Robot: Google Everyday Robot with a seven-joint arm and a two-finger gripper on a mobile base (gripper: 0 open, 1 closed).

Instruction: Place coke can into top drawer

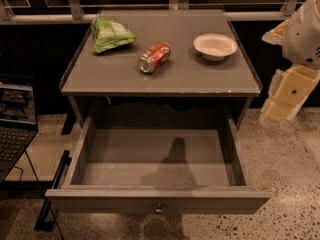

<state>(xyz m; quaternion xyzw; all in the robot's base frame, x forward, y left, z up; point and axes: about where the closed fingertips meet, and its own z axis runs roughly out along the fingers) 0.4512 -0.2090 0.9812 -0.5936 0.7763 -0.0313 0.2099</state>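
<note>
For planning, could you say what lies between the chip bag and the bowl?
Camera view: the coke can, lying sideways; the gripper hangs right of the cabinet.

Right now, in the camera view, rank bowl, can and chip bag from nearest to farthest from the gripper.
Gripper: right of the cabinet.
1. Bowl, right side.
2. Can, middle, on its side.
3. Chip bag, back left.
</note>
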